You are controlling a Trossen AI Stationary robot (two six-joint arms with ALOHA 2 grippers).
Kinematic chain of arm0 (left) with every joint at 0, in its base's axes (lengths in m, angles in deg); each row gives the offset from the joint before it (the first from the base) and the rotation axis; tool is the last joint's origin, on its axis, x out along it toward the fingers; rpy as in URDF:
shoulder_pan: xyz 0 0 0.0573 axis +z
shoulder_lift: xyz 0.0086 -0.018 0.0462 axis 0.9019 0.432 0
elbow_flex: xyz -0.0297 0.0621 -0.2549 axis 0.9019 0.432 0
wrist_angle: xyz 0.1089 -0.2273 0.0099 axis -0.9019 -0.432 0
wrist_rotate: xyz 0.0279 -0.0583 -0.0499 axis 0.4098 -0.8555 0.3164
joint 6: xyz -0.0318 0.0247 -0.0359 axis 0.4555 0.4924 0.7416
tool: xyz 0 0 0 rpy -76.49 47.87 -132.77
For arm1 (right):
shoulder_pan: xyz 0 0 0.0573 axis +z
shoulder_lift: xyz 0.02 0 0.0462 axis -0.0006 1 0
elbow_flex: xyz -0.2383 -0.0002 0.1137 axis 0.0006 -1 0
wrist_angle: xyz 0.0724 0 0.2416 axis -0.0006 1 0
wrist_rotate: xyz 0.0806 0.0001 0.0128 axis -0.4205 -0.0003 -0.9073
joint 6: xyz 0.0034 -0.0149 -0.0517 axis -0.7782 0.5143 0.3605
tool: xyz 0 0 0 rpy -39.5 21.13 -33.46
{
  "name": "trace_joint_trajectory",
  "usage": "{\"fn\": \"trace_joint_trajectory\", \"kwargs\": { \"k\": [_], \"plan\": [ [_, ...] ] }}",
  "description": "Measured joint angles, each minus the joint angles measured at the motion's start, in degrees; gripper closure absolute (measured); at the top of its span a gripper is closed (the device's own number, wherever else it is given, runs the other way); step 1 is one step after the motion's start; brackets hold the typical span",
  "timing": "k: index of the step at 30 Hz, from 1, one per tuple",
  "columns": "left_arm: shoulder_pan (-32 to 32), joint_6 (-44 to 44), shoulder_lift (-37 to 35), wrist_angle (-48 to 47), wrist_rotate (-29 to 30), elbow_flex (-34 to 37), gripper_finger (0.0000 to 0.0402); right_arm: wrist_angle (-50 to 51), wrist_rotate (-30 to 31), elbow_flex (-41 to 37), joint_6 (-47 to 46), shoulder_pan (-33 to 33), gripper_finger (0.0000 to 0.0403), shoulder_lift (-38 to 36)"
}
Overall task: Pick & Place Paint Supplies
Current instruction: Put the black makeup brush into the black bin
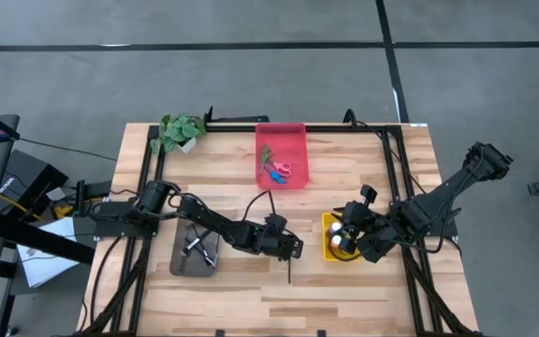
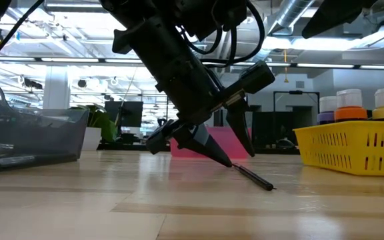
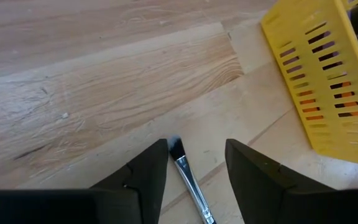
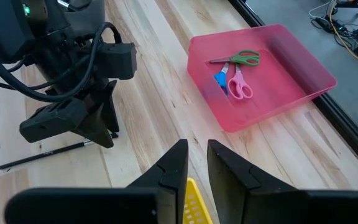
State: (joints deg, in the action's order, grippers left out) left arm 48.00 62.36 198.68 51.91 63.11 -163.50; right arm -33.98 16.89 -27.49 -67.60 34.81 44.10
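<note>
A thin dark-handled brush lies flat on the wood, also seen in the high view as the brush and in the low view as the brush. My left gripper is open. It is down at the table, with one finger on each side of the brush's bristle end and neither touching it. My right gripper hovers over the yellow tray, fingers a narrow gap apart and empty. Paint bottles stand in that tray. Pink, green and blue scissors lie in the red tray.
A grey tray holding dark brushes sits left of my left gripper. The potted plant stands at the far left corner. The red tray is at the far middle. Bare wood lies along the near edge.
</note>
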Motion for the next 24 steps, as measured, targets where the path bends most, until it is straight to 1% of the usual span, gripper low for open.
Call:
{"fn": "trace_joint_trajectory", "kwargs": {
  "k": [7, 10, 24],
  "plan": [
    [-0.1, -0.5, 0.0, 0.0, 0.0, 0.0, 0.0244, 0.0, 0.0, 0.0, 0.0, 0.0, 0.0346, 0.0],
    [-0.1, -0.5, 0.0, 0.0, 0.0, 0.0, 0.0254, 0.0, 0.0, 0.0, 0.0, 0.0, 0.0346, 0.0],
    [-0.1, -0.5, 0.2, -0.1, -0.4, 0.1, 0.0359, 0.0, 0.0, 0.0, 0.0, 0.0, 0.0346, 0.0]
  ]
}}
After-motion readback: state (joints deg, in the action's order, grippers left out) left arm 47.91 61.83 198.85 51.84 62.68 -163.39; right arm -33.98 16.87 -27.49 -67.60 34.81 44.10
